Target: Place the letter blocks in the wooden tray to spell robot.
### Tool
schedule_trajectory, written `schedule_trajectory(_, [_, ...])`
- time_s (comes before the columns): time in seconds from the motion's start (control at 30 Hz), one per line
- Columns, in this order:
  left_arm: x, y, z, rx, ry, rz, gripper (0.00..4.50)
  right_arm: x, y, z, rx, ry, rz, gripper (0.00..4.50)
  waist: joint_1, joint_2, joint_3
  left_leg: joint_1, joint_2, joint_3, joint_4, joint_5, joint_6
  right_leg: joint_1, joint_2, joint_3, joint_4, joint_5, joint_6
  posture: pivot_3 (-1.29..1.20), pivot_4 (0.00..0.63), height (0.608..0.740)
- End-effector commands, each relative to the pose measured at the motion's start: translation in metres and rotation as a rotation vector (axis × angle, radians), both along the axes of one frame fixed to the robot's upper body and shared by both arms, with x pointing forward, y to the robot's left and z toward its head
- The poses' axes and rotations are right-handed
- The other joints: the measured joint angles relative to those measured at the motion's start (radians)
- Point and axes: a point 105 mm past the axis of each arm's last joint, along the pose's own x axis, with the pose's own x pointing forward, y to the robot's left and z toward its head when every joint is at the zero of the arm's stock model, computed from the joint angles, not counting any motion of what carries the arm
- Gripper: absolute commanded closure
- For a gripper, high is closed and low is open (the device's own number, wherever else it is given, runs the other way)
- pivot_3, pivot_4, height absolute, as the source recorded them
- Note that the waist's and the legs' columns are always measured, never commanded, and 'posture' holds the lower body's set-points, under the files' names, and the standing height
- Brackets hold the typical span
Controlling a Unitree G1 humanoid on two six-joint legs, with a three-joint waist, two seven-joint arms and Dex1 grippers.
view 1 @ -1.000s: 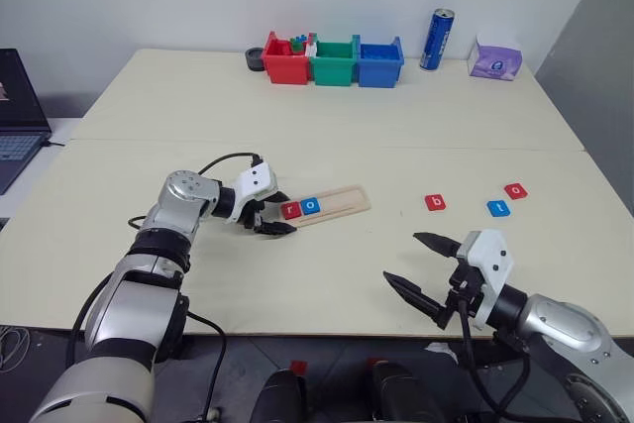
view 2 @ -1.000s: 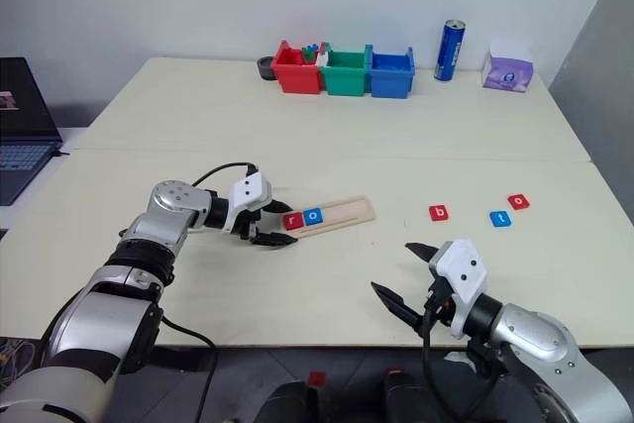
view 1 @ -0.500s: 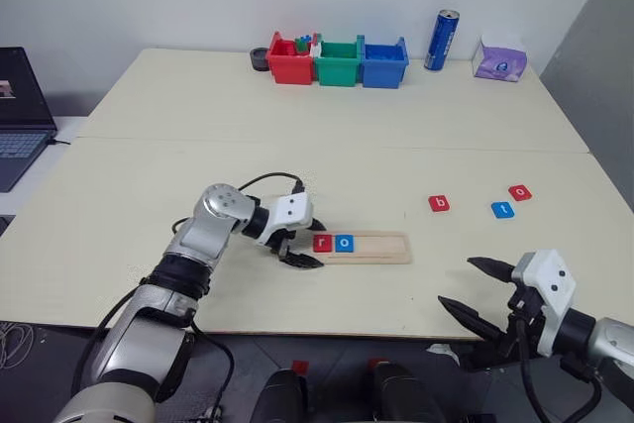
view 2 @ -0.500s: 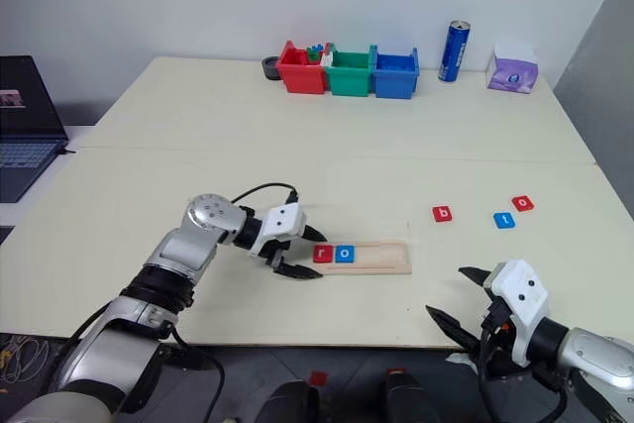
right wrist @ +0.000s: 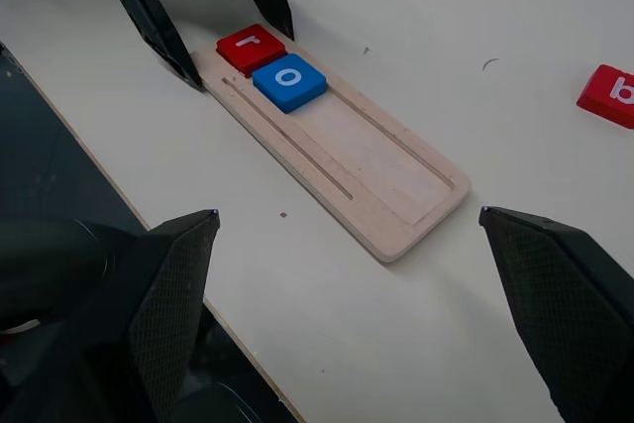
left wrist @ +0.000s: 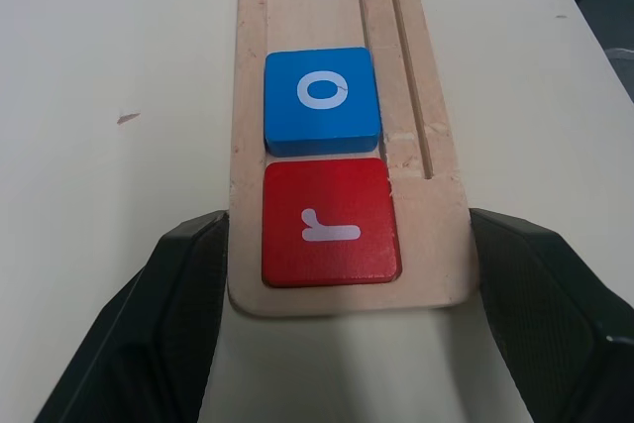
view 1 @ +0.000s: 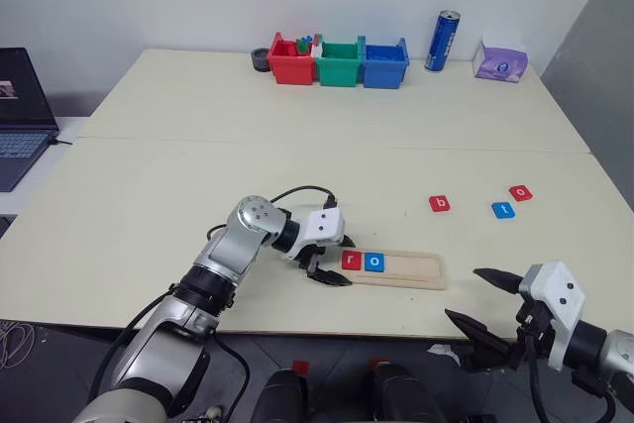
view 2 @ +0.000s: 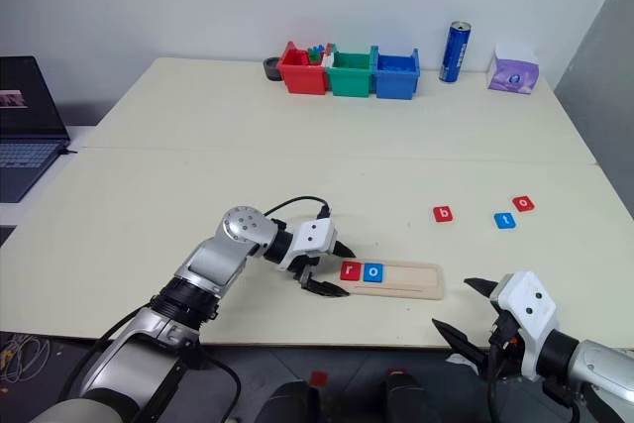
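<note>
Left eye view: the wooden tray (view 1: 396,269) lies near the desk's (view 1: 149,195) front edge, holding a red "r" tile (view 1: 351,261) and, touching it at 3 o'clock, a blue "o" tile (view 1: 373,263). The left gripper (view 1: 330,261) has its fingers (left wrist: 183,284) clamped on the tray's end beside the "r". The right gripper (view 1: 480,302) hovers at 4 o'clock of the tray, off the desk's front edge, its fingers (right wrist: 555,274) spread wide and holding nothing. At 1 o'clock of the tray, well apart from it, lie a red "b" tile (view 1: 439,203), a blue "t" tile (view 1: 502,210) and a red "o" tile (view 1: 520,192).
</note>
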Motion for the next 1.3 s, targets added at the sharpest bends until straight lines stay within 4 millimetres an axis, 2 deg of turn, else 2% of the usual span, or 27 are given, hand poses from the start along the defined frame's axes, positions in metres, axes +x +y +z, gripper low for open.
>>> schedule_trajectory(0.03, [-0.004,-0.009,-0.004,-0.006,-0.003,-0.019,1.10,0.001,0.002,0.005,-0.013,-0.033,0.024,0.00,0.000,0.000,0.000,0.000,0.000,0.000,0.000,0.000,0.000,0.000,0.000,0.000,0.000,0.000,0.000,0.00,0.150,0.740])
schedule_trajectory(0.07, [-0.004,-0.009,-0.004,-0.009,0.002,-0.014,1.10,0.001,0.002,0.005,-0.014,-0.036,0.024,0.00,0.000,0.000,0.000,0.000,0.000,0.000,0.000,0.000,0.000,0.000,0.000,0.000,0.000,0.000,0.000,0.00,0.150,0.740])
schedule_trajectory(0.13, [-0.003,-0.009,-0.004,-0.014,0.008,-0.007,0.38,0.003,0.002,0.006,-0.019,-0.046,0.020,0.00,0.000,0.000,0.000,0.000,0.000,0.000,0.000,0.000,0.000,0.000,0.000,0.000,0.000,0.000,0.000,0.00,0.150,0.740])
schedule_trajectory(0.17, [-0.004,-0.009,-0.003,-0.018,0.015,-0.008,0.12,0.004,0.001,0.006,-0.022,-0.052,0.016,0.00,-0.001,0.000,0.000,0.000,0.000,0.000,0.000,0.000,0.000,0.000,0.000,0.000,0.000,0.000,0.000,0.00,0.150,0.740])
schedule_trajectory(0.2, [-0.005,-0.009,-0.002,-0.022,0.017,-0.009,0.06,0.005,0.001,0.007,-0.024,-0.055,0.014,0.00,-0.001,0.000,0.000,0.000,0.000,0.000,0.000,0.000,0.000,0.000,0.000,0.000,0.000,0.000,0.000,0.00,0.150,0.740])
schedule_trajectory(0.4, [-0.004,-0.004,0.005,-0.056,0.004,0.008,0.06,0.008,0.004,0.012,-0.015,-0.058,0.038,0.00,-0.004,0.000,0.000,0.000,0.000,0.000,0.000,0.000,0.000,0.000,0.001,0.000,0.000,0.000,0.000,0.00,0.150,0.740])
schedule_trajectory(0.67, [0.002,0.020,0.027,-0.143,-0.019,0.084,0.06,0.023,0.015,0.021,0.026,-0.063,0.084,0.00,-0.008,-0.001,0.001,0.001,0.001,0.000,0.000,0.000,0.000,-0.001,0.003,0.001,0.000,0.000,0.000,0.00,0.150,0.740])
schedule_trajectory(0.8, [-0.003,0.040,0.043,-0.217,-0.008,0.139,0.06,0.045,0.009,0.023,0.010,-0.112,0.000,0.00,-0.008,-0.001,0.001,0.001,0.002,0.000,0.000,0.000,0.000,-0.001,0.003,0.001,0.000,0.000,0.000,0.00,0.150,0.740])
schedule_trajectory(0.87, [-0.004,0.054,0.052,-0.257,0.003,0.205,0.06,0.061,-0.001,0.020,-0.011,-0.128,-0.107,0.00,-0.010,-0.001,0.001,0.001,0.002,0.000,-0.001,0.000,0.000,-0.001,0.003,0.002,0.000,0.000,0.000,0.00,0.150,0.740])
schedule_trajectory(0.97, [-0.006,0.071,0.062,-0.326,0.013,0.308,0.06,0.080,-0.004,0.017,0.019,-0.136,-0.208,0.00,-0.009,-0.001,0.001,0.001,0.003,0.000,-0.001,0.000,0.000,-0.002,0.002,0.002,0.000,0.000,0.000,0.00,0.150,0.740])
schedule_trajectory(1.07, [-0.018,0.086,0.061,-0.371,0.021,0.373,0.06,0.115,-0.010,0.009,0.052,-0.150,-0.383,0.00,-0.017,-0.001,0.001,0.001,0.004,-0.001,-0.001,0.000,0.000,-0.002,0.002,0.003,0.001,0.000,0.000,0.00,0.150,0.740])
schedule_trajectory(1.3, [-0.040,0.094,0.057,-0.399,0.028,0.363,0.06,0.159,-0.007,-0.006,0.044,-0.148,-0.499,0.00,-0.003,0.000,0.002,0.000,0.003,0.000,-0.001,0.000,0.000,-0.003,-0.001,0.004,0.000,0.002,-0.003,0.00,0.150,0.740])
